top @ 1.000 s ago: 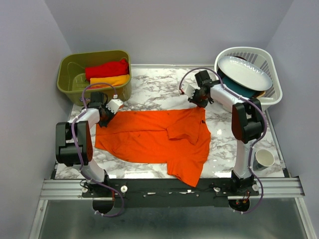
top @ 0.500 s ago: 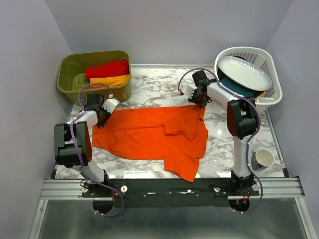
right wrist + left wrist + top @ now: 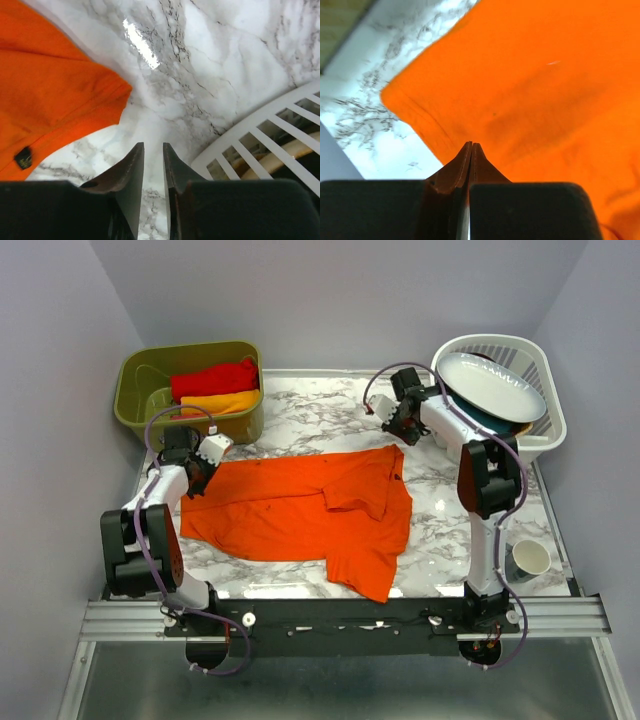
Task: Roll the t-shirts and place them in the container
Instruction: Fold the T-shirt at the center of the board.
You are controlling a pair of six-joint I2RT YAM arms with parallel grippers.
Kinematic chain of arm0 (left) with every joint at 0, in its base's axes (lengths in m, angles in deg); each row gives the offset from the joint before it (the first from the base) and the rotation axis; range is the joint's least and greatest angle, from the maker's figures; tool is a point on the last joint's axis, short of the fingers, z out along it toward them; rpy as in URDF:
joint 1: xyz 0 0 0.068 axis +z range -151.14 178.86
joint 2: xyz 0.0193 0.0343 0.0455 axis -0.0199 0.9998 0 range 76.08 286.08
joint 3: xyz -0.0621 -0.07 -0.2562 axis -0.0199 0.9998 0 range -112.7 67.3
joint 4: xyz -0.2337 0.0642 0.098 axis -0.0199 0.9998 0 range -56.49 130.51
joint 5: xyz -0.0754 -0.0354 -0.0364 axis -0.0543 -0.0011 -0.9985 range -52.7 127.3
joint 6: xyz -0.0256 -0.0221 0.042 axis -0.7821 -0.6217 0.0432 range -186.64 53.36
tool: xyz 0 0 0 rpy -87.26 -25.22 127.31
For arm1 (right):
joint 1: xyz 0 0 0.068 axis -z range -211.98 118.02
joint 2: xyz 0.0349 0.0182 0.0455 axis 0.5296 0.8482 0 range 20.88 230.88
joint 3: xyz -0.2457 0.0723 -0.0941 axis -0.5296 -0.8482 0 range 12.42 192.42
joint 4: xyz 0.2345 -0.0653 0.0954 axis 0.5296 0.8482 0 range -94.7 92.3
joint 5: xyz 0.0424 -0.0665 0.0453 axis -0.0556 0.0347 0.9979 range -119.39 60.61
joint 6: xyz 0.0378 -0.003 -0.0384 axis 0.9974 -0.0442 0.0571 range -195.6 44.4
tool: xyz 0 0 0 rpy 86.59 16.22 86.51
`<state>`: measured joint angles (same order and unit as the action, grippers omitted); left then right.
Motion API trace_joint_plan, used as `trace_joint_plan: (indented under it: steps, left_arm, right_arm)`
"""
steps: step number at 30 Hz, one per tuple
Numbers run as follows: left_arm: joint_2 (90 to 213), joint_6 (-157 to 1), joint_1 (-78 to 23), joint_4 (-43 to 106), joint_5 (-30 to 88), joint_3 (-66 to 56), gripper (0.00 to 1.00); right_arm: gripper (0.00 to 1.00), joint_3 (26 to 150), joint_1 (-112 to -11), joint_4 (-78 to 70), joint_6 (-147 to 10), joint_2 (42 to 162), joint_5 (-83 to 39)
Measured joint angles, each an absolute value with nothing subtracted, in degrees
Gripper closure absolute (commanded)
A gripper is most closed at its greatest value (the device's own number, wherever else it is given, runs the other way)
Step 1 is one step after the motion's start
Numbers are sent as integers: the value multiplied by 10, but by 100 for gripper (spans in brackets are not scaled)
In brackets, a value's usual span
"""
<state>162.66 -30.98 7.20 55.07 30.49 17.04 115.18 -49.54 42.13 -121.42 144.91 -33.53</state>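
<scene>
From above, the orange t-shirt (image 3: 300, 510) lies spread on the marble bench (image 3: 310, 410), and the red t-shirt (image 3: 215, 378) and yellow-orange t-shirt (image 3: 225, 400) sit in the olive bin (image 3: 130, 370). Only the left wrist view shows the left pincer (image 3: 471, 146) with its tips pressed together at the shirt's edge; whether it pinches cloth I cannot tell. The right wrist view shows the right pincer (image 3: 152, 146) slightly parted and empty over bare marble beside the white basket (image 3: 260, 135).

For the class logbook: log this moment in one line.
orange t-shirt: unrolled | left end effector: shut | right end effector: open, empty
</scene>
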Motion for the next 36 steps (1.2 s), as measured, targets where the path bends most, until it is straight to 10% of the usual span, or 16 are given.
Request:
trace_joint_plan:
  steps: [12,36]
  left_arm:
    - [1534,-282,74,642,208,186,81]
    - [1748,-287,68,635,229,69,75]
  right_arm:
    - [56,1093,-518,453,-1200,1322,-226]
    - [67,1234,-529,412,-1359,1542,-356]
